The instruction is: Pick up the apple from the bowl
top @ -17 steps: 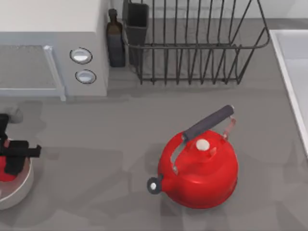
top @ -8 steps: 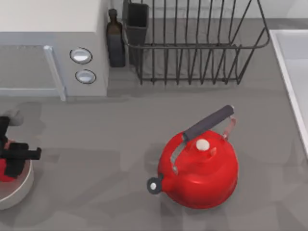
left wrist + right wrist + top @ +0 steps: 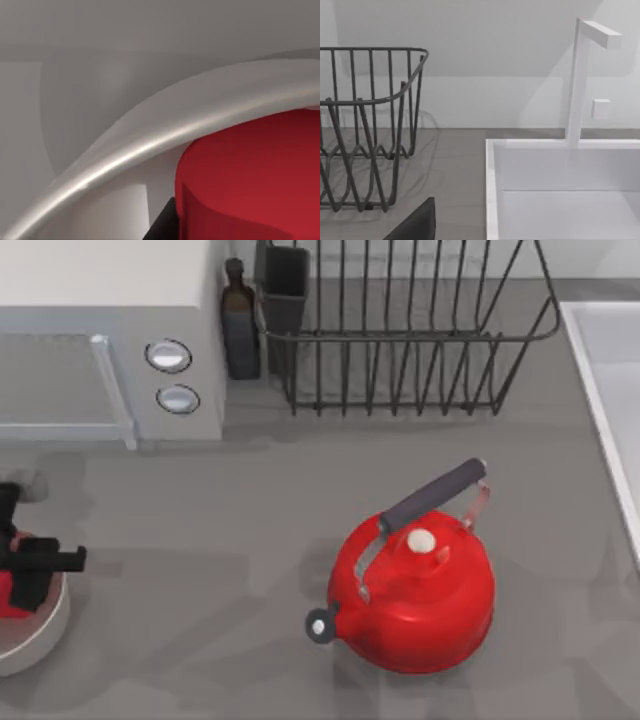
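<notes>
The white bowl (image 3: pixel 45 635) sits at the table's left edge, cut off by the top view's border. The small red apple (image 3: pixel 10 598) lies inside it, partly covered by my left gripper (image 3: pixel 25 575), which hangs right over it within the bowl's rim. In the left wrist view the apple (image 3: pixel 250 175) looms very close, with the bowl's thick rim (image 3: pixel 150 142) arcing behind it and a dark gripper part touching its side. A dark part of my right gripper (image 3: pixel 415 225) shows low in the right wrist view, off by the sink.
A large glossy red kettle (image 3: pixel 415 590) with a dark handle stands mid-table. At the back are a microwave (image 3: pixel 110 350), a dark bottle (image 3: pixel 240 325) and a wire dish rack (image 3: pixel 400 330). A white sink (image 3: pixel 560 190) with a faucet (image 3: pixel 580 75) lies at the right.
My left gripper has barely shifted over the apple; the grey wrist part behind it has slid slightly left. The kettle and the bowl have not moved.
</notes>
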`<state>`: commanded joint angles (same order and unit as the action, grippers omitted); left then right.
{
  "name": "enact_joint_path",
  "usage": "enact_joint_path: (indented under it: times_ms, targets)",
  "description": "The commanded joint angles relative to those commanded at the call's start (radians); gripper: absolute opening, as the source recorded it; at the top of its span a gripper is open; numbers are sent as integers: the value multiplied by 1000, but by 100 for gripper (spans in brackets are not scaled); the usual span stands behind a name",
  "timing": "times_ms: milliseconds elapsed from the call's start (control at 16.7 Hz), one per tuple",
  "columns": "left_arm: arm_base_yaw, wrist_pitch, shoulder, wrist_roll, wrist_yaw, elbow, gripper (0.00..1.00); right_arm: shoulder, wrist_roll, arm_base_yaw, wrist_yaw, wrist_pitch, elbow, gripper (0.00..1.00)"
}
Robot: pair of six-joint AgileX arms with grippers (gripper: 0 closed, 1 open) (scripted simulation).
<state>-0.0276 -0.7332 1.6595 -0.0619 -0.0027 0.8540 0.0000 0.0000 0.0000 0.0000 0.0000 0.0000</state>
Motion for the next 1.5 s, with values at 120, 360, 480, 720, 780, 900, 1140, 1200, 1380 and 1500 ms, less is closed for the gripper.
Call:
enact_joint_path:
  times_ms: [120, 360, 480, 720, 780, 900, 1140, 1200, 1380, 1500]
  targets:
    - [0, -14, 2, 0, 0, 13, 0, 0, 0, 0, 0, 0, 0, 100]
    - [2, -168, 12, 2, 0, 167, 0, 0, 0, 0, 0, 0, 0, 100]
    - [4, -309, 13, 4, 0, 303, 0, 0, 0, 0, 0, 0, 0, 100]
    - [8, -656, 1, 8, 0, 622, 0, 0, 0, 0, 0, 0, 0, 100]
    - [9, -737, -5, 9, 0, 697, 0, 0, 0, 0, 0, 0, 0, 100]
    - [11, -873, -19, 12, 0, 826, 0, 0, 0, 0, 0, 0, 0, 100]
    - [14, -1019, -45, 15, -1, 971, 0, 0, 0, 0, 0, 0, 0, 100]
    - [14, -1030, -48, 15, -1, 981, 0, 0, 0, 0, 0, 0, 0, 100]
    - [14, -1031, -48, 15, -1, 982, 0, 0, 0, 0, 0, 0, 0, 100]
    - [12, -1027, -44, 16, -1, 979, 0, 0, 0, 0, 0, 0, 0, 100]
